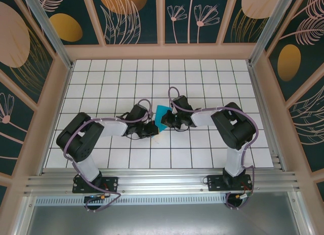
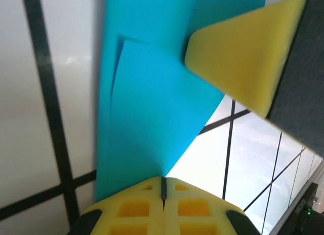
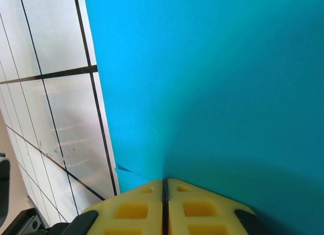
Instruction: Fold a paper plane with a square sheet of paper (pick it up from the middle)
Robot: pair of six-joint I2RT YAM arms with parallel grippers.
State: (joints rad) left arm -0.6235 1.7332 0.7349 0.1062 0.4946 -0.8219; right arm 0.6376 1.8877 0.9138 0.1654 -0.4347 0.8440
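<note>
**Both arms have the teal sheet between them, mid-desk**

The white-tiled desk (image 1: 101,83) has the left arm (image 1: 96,131) and right arm (image 1: 228,123) reaching in until their tips nearly meet. The square sheet of paper (image 1: 163,117) sits right between them, creased into a narrower shape, with its long side running roughly away from the bases. Neither arm is nearer, since both are on it. The left fingers (image 2: 156,192) are pressed together, pinching the corner where a folded flap comes to a point, and the paper fans out straight ahead of them. The right fingers (image 3: 158,194) are slightly open on another edge, with the sheet spreading ahead and to their right. I can't tell if it's clear of the tiles. My guess is the next crease needs one side to hold firm.
</note>
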